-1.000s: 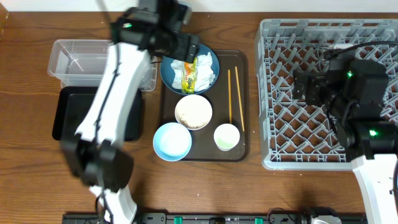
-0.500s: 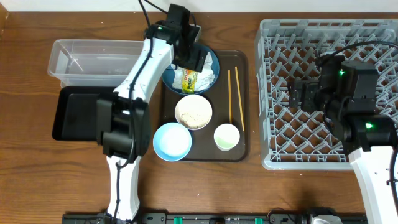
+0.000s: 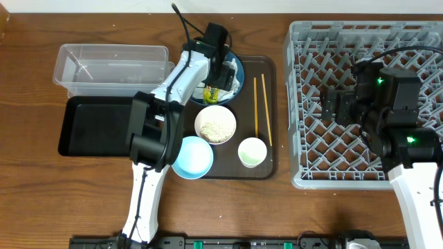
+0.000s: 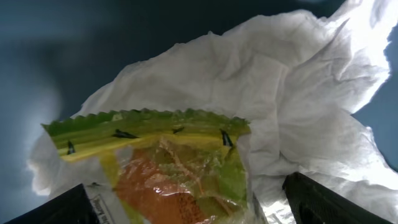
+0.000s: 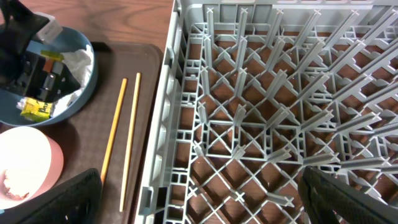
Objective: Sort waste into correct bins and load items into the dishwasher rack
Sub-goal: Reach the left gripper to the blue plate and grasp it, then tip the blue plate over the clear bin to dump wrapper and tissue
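In the upper centre of the overhead frame, the left tool (image 4: 193, 202) hangs spread wide over the tissue (image 4: 280, 93) and wrapper (image 4: 168, 162) in the dark blue bowl (image 5: 79, 102). Both seem light, soft and crinkly; a pinch across their bunched middle should hold. The right tool (image 5: 205, 199) gapes above the rack (image 5: 280, 93).

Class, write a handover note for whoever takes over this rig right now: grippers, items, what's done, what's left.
Left gripper open, straddling the wrapper and tissue in the dark blue bowl. Right gripper open above the rack, holding nothing.
White bowl of rice scraps, light blue bowl, cup and chopsticks sit on the brown tray.
Done: nothing sorted or racked yet.
Left: waste into clear tub and black tray, dishes into rack.
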### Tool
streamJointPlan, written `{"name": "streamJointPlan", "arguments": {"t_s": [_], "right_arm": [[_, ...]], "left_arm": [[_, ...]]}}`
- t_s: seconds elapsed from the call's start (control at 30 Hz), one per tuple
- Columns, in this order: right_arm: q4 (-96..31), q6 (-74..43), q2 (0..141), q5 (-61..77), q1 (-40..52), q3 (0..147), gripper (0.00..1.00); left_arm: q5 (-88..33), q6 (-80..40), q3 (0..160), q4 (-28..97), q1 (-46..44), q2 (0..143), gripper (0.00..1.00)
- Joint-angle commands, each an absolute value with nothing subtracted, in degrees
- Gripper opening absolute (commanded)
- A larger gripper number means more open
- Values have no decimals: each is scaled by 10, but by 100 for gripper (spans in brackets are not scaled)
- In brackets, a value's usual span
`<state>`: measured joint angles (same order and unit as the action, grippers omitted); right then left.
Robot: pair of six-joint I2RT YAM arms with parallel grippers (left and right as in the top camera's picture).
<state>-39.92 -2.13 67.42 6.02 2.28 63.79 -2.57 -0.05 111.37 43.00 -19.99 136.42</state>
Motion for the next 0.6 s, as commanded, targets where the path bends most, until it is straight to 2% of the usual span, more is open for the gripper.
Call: {"name": "streamJointPlan", "arguments": {"t_s": [0.0,0.07,0.1,0.13,0.2,0.27,0.57], "right_arm": [[-401,-16,676,65,28,648,99],[-401,-16,676,65,28,648,99],[-401,-16,677,65,28,648,99],[-401,-16,677,65,28,648,99],[-401,-16,677,65,28,648,99],[-401,-16,678,65,28,648,99],[-401,-16,679,65,28,648,99]], "left_arm": [[-14,-5,1119,424,-201,1375,91],[-14,-5,1117,422,-201,1375,85],[-14,-5,1117,423,-201,1375,77],[-14,-5,1117,423,-201,1375,64],[-14,-5,1117,423,-201,1375,24],[-14,-6,1117,423,-201,1374,7],[-15,-47,1125,459,-193,1282,6]]}}
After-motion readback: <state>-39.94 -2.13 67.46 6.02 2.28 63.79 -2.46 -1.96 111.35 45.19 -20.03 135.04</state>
